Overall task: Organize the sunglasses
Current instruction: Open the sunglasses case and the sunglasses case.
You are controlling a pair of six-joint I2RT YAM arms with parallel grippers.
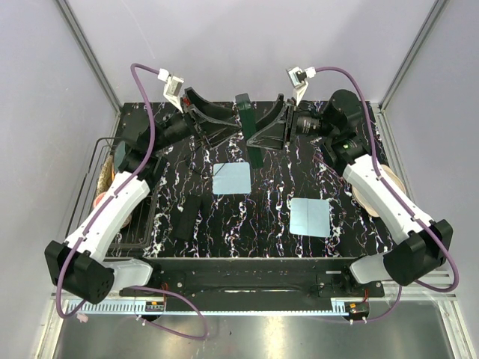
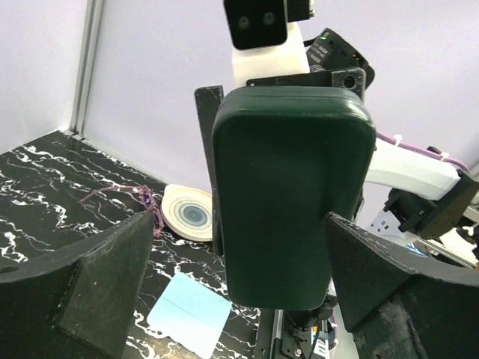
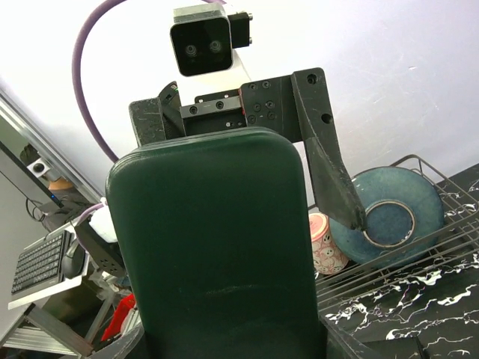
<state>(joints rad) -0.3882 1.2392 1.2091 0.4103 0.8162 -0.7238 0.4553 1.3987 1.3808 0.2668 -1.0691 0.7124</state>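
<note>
Sunglasses case (image 1: 245,112): dark green, smooth shell, rounded corners, looks closed, held upright in the air above the far centre of the table. Right gripper (image 1: 263,123) is clamped across its width, jaws wide. Left gripper (image 1: 230,123) is fully spread, with fingers (image 2: 90,284) either side of the case and clear of it.

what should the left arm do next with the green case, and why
Probably close the left gripper on the green case: it is held upright between that gripper's wide-open fingers, and the right gripper faces it from the opposite side.
</note>
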